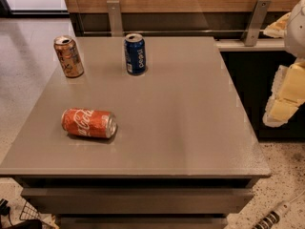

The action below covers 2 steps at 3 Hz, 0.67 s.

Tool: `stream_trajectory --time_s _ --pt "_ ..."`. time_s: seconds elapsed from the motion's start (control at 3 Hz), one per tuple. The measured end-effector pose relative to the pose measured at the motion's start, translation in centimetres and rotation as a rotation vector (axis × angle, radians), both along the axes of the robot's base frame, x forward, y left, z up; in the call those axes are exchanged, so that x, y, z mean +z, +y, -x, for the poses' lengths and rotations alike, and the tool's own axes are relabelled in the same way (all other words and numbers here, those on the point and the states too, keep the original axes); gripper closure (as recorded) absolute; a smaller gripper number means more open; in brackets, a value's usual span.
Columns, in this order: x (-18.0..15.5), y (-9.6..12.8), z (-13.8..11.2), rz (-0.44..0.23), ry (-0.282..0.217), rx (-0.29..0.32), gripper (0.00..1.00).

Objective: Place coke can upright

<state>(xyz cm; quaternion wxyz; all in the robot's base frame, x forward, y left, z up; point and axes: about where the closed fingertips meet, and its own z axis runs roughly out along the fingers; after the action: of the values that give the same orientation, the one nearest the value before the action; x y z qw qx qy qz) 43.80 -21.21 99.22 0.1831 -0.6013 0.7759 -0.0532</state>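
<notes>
1 coke can (89,123) lying, 2 other cans (69,57) (135,54) upright, 1 pincer (286,97) right.

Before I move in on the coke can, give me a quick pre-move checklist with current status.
1. Target found: ok, the coke can lies on its side at the front left of the table.
2. Can upright: not ok.
3. Room around it: ok, the Pepsi can and the brown-gold can stand apart at the back.
4. Hand over the can: not ok, the hand hangs beyond the table's right edge.
5. Hand empty: ok.
</notes>
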Motion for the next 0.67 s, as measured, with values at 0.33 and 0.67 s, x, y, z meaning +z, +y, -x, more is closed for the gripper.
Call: stream_trajectory --time_s 0.33,0.67 --pt "0.0 0.0 0.0 0.0 0.0 0.0 0.0" --pt "0.3 1.5 -1.3 -0.007 -0.01 0.016 0.0"
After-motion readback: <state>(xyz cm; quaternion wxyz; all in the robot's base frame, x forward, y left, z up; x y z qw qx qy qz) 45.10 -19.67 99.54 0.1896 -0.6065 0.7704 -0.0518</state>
